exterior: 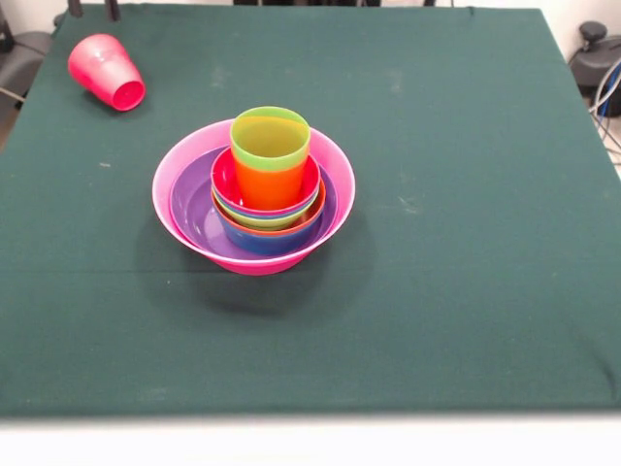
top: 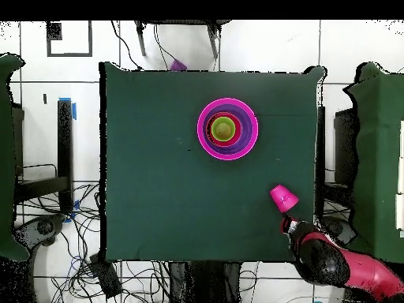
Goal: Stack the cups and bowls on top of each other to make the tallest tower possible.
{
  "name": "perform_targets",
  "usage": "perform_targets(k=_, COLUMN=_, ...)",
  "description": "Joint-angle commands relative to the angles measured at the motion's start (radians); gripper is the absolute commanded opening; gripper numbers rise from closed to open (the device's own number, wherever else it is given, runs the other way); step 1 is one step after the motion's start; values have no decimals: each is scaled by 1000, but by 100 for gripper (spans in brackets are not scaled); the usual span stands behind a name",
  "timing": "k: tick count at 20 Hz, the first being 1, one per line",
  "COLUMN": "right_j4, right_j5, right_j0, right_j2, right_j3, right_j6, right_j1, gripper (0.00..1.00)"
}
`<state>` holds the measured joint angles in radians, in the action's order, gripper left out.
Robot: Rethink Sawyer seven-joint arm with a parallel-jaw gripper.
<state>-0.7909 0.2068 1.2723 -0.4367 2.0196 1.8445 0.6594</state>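
Observation:
The tower [exterior: 254, 199] stands mid-table: a huge pink bowl [exterior: 170, 209] holds a purple bowl [exterior: 191, 209], with dark blue, orange, lime green and red-pink bowls [exterior: 225, 180] nested inside. An orange cup [exterior: 269, 184] stands in the top bowl with a lime green cup [exterior: 270, 141] nested in it. The tower also shows in the overhead view [top: 227, 129]. A red-pink cup [exterior: 107, 71] lies on its side near the table's far left corner, apart from the tower. In the overhead view my gripper [top: 289, 226] sits just inside the table edge, close behind that cup [top: 282, 197], holding nothing.
My red and black arm [top: 339, 264] reaches in from the lower right of the overhead view. The green cloth table [exterior: 466, 194] carries nothing else. Cables and stands lie on the floor around it.

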Motion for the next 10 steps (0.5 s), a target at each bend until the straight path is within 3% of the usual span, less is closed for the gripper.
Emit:
perform_targets(k=1, right_j4=-134, right_j5=-83, right_j0=-37, right_j2=-41, right_j3=9, right_j6=-48, right_j1=-91, gripper=100)
perform_targets(k=8, right_j4=-178, right_j5=-120, right_j0=-56, right_j2=-20, right_j3=-15, right_j6=-17, right_j1=-109, gripper=100)
perform_targets(k=10, right_j4=-218, right_j5=-177, right_j0=-105, right_j2=26, right_j3=-26, right_j6=4, right_j1=-79, gripper=100)
